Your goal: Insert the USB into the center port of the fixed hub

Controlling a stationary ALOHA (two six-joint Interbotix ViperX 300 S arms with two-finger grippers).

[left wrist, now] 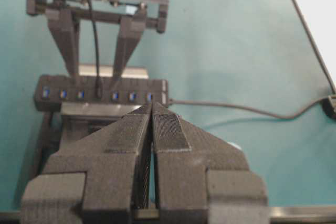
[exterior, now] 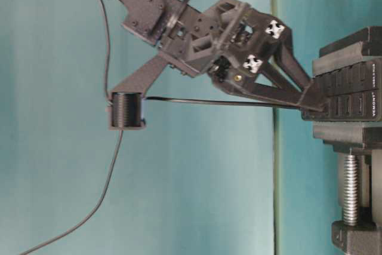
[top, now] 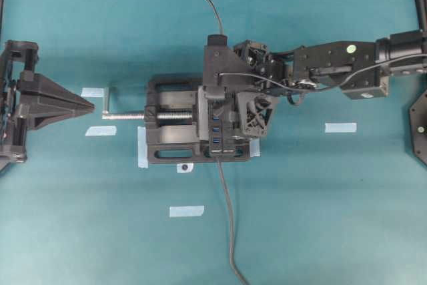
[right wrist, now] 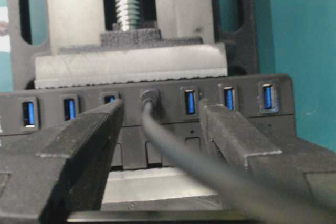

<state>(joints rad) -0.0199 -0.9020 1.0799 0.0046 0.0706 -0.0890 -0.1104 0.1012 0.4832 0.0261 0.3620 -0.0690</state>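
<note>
The USB was seen seated in the center port of the fixed hub, with three blue slots showing on either side of it in the right wrist view. Its cable ran back between the two spread fingers of the right hand, which stood apart from the plug on both sides and gripped nothing. The hub itself was clamped in the vise on the bench.

The insertion was judged done, so the step in hand was taken to be the release and withdrawal. To do it well, the right hand would best be drawn straight back along the line of the cable, with the fingers kept wide, so that neither finger would catch the cable and tug the plug out or bend it sideways. How deep the plug sat could not be fully told from these views; a flush seat should be confirmed first.

The left hand was held closed and empty, well apart from the hub, pointing toward the vise handle.
</note>
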